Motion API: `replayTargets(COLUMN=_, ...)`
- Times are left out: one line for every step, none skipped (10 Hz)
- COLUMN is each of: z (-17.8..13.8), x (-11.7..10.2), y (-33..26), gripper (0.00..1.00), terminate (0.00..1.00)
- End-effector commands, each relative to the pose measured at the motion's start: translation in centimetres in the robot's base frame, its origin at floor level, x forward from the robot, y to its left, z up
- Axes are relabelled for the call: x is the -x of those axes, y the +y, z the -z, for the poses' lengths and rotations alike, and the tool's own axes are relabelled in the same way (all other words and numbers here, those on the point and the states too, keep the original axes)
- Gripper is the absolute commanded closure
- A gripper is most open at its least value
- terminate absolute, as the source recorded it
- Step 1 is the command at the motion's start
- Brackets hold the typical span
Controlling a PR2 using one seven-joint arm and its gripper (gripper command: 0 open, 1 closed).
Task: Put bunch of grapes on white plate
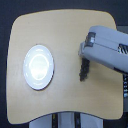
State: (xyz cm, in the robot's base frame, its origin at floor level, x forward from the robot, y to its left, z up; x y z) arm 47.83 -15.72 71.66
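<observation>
Vertically, bunch of grapes (84, 69) hangs lengthwise.

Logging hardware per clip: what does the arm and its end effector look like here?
One arm shows in the exterior view: a bulky, boxy, light grey shell with rounded edges and a darker grey underside, plus a small dark patch with yellowish marks on its side. The end effector looks darker and is too blurred for detail. No cables are discernible.
</observation>
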Motion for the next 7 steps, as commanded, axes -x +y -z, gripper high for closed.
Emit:
replayTargets(z=-1.0, x=0.0, y=1.5, gripper=1.00, terminate=0.00)
replayTargets(z=-1.4, x=-0.1, y=1.6, gripper=1.00, terminate=0.00)
replayTargets(z=-1.6, x=-0.2, y=1.7, gripper=1.00, terminate=0.00)
replayTargets(z=-2.2, x=-0.1, y=2.1, gripper=1.00, terminate=0.00)
replayTargets(z=-2.9, x=0.0, y=2.3, gripper=1.00, terminate=0.00)
replayTargets(z=-4.9, x=0.0, y=2.8, gripper=1.00, terminate=0.00)
replayTargets(z=-7.1, x=-0.2, y=3.2, gripper=1.00, terminate=0.00)
